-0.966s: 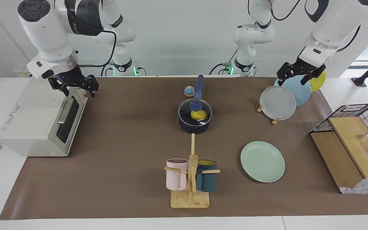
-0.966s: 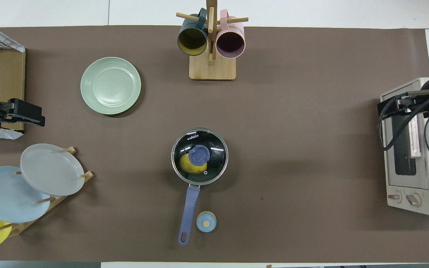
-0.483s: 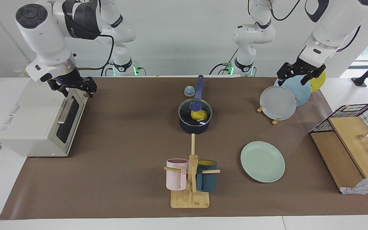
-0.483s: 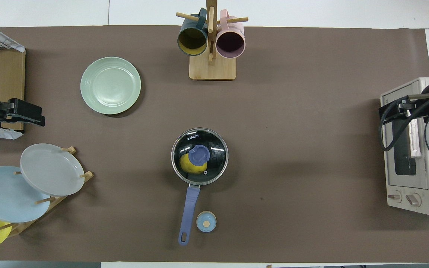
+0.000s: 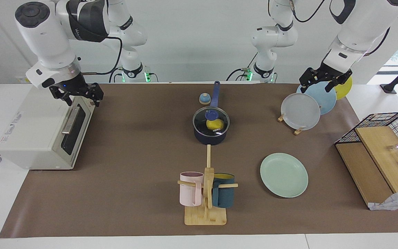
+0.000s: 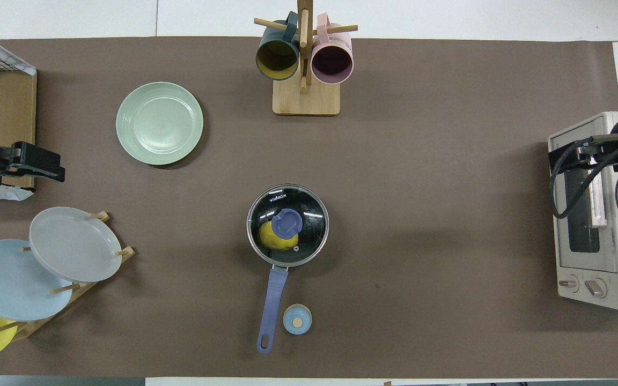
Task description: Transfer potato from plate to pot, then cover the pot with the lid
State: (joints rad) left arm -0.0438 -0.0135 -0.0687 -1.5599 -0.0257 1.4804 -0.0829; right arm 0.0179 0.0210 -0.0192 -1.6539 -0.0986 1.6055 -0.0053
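Observation:
The navy pot point(image 5: 210, 135) stands mid-table with its long blue handle point(image 6: 272, 305) pointing toward the robots. The glass lid point(image 5: 202, 121) with its blue knob point(image 6: 286, 222) sits on the pot. The yellow potato point(image 5: 215, 124) lies inside and shows through the glass in the overhead view too point(image 6: 271, 240). The mint-green plate point(image 5: 284, 175) lies bare, farther from the robots, toward the left arm's end. My right gripper point(image 5: 83, 101) is open and empty over the toaster oven's top front edge. My left gripper point(image 5: 314, 86) is open and empty over the plate rack.
A toaster oven point(image 5: 43, 131) stands at the right arm's end. A rack of grey, light-blue and yellow plates point(image 5: 301, 111) stands at the left arm's end, with a wire basket point(image 5: 389, 121) beside it. A mug tree point(image 5: 206, 193) stands farther out. A small bell point(image 5: 204, 99) sits beside the pot handle.
My right gripper has drifted a little away from the table's middle, over the toaster oven. The left arm, pot, lid and potato have not moved.

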